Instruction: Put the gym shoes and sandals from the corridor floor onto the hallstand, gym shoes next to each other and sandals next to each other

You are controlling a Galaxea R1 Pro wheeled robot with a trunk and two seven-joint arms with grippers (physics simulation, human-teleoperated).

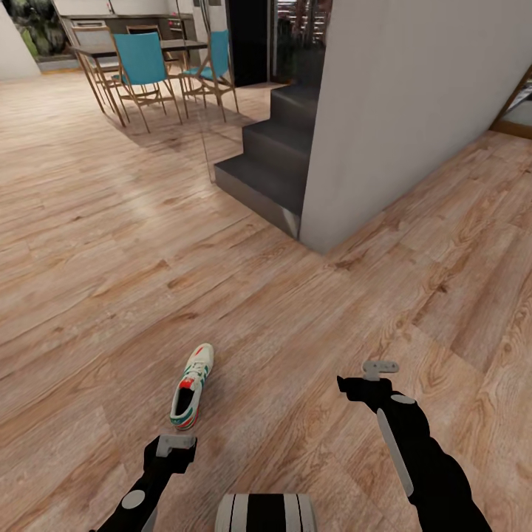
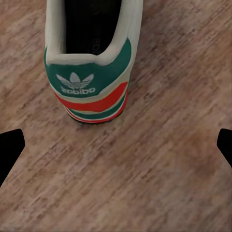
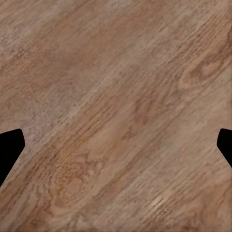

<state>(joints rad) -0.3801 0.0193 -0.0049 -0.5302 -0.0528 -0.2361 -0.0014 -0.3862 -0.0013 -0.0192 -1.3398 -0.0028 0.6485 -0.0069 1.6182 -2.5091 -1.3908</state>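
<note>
One gym shoe (image 1: 193, 388) lies alone on the corridor floor (image 1: 111, 281), resting upright on its sole with its toe pointing away from the robot and its heel toward it. It is white with green side stripes and red-orange bands at the heel. In the left wrist view the heel of the gym shoe (image 2: 92, 72) shows close up: a green heel tab with a white trefoil logo, red and green bands beneath, and the dark opening of the shoe above.

Just behind that heel hangs the left gripper (image 1: 175, 443), apart from the shoe and holding nothing. In the left wrist view its two dark fingers (image 2: 9, 150) sit at opposite edges of the picture, spread wide, with bare wood planks of the floor (image 2: 145, 183) between them.

Well to the right of the shoe, the right gripper (image 1: 378, 367) hovers over bare planks, its black arm reaching in from the lower right corner. In the right wrist view its fingers (image 3: 9, 147) are likewise spread wide over the floor (image 3: 121, 111), holding nothing.

Farther off, a pale wall corner (image 1: 399, 111) rises from the floor, with dark grey steps (image 1: 270, 166) beside it. Beyond these, at the far left, stands a dining table (image 1: 133, 50) with turquoise chairs (image 1: 144, 63).
</note>
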